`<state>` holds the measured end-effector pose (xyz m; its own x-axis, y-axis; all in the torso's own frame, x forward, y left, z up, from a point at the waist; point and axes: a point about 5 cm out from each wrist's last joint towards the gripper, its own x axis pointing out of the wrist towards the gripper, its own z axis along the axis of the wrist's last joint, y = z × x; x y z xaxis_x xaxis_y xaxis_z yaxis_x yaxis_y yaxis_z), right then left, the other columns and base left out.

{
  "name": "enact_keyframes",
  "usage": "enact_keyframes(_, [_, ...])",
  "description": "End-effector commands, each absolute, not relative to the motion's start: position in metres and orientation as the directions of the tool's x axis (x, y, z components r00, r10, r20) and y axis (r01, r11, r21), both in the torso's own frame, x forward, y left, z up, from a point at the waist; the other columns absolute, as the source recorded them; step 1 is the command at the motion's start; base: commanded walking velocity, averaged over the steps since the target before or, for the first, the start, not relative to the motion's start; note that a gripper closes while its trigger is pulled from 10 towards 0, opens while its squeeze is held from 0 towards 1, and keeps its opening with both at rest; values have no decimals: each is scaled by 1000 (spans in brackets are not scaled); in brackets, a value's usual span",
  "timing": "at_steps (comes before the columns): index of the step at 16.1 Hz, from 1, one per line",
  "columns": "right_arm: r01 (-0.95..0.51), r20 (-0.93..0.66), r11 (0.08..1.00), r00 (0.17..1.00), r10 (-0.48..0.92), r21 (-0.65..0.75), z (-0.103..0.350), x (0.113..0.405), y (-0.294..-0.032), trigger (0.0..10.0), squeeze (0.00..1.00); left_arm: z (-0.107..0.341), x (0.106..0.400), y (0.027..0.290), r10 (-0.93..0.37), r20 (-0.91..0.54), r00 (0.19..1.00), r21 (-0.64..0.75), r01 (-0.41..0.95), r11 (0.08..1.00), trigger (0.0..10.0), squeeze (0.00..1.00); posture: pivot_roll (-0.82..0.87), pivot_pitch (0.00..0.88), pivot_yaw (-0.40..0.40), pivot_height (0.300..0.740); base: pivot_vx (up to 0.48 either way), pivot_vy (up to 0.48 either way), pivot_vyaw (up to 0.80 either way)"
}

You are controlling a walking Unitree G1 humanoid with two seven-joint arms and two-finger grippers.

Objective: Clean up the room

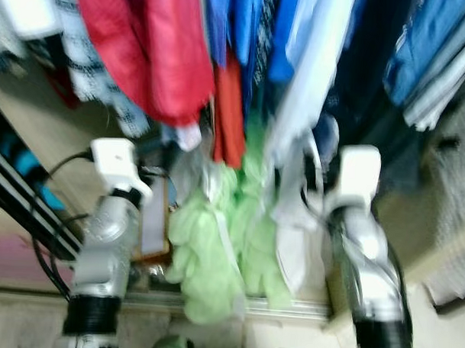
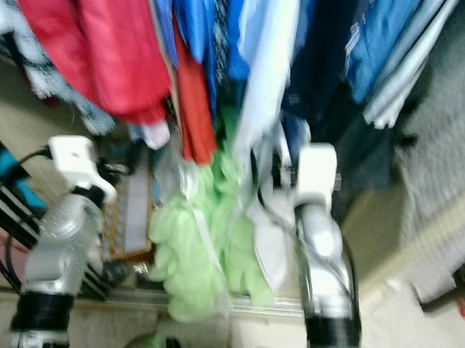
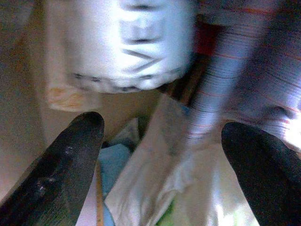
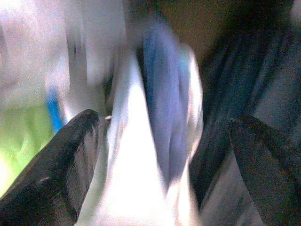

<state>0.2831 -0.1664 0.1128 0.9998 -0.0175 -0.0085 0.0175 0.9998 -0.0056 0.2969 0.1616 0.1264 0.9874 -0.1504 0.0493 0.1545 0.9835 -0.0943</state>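
Observation:
Clothes hang close together in a wardrobe in front of me: a red garment (image 1: 153,49), blue ones (image 1: 245,22), a long white one (image 1: 303,108), dark navy ones (image 1: 366,72) and a pale green one (image 1: 214,250) lower down. Both arms are raised towards them, the left wrist (image 1: 114,158) below the red garment and the right wrist (image 1: 358,174) beside the white one. My left gripper (image 3: 162,127) is open, facing a white bag and striped cloth. My right gripper (image 4: 164,121) is open, with white and blue cloth hanging between its spread fingers. All views are blurred.
A metal floor track (image 1: 289,306) runs along the wardrobe's bottom edge. A black-framed panel (image 1: 18,197) slants at the left, with cables by my left arm. Grey textured fabric (image 1: 453,189) fills the right side. A flat boxed item (image 1: 154,217) stands to the left of the green garment.

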Motion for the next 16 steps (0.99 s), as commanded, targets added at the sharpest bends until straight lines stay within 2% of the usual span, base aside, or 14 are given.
enact_keyframes(1, [34,24,999,999,-35,38,120,283,-173,10000,0,114,294,163,-153,-17,988,-95,151,984,10000,0,-19,0,60,740,0,0,0])
enact_keyframes(2, [73,8,997,997,-73,-15,119,286,-177,10000,0,114,296,165,-147,-31,989,-105,143,984,10000,0,-22,0,60,740,0,0,0])
enact_keyframes(3, [119,26,983,993,-116,-139,119,284,-178,10000,0,114,295,169,-127,-35,991,-116,122,986,10000,0,-23,0,59,740,0,0,0])
enact_keyframes(5, [100,22,994,995,-99,-48,117,278,-176,10000,0,111,288,173,-111,-30,993,-93,108,990,10000,0,-19,0,52,740,0,0,0])
enact_keyframes(6, [72,54,982,997,-64,-172,121,273,-179,10000,0,107,278,178,-88,-58,994,-89,82,993,10000,0,-19,0,52,740,0,0,0])
enact_keyframes(7, [86,43,989,996,-82,-122,121,269,-179,10000,0,106,272,183,-62,-64,996,-89,56,994,10000,0,-15,0,47,740,0,0,0])
enact_keyframes(8, [71,41,987,997,-66,-146,121,265,-176,10000,0,104,265,188,-45,-75,996,-81,39,996,10000,0,-6,0,44,740,0,0,0])
enact_keyframes(10, [46,49,979,998,-37,-196,120,265,-169,10000,0,102,264,187,-38,-89,995,-90,30,995,10000,0,-6,0,44,740,0,0,800])
enact_keyframes(16, [35,77,980,997,-20,-194,129,265,-163,10000,0,107,273,175,-71,-75,995,-104,63,993,10000,0,-16,0,38,740,0,0,800])
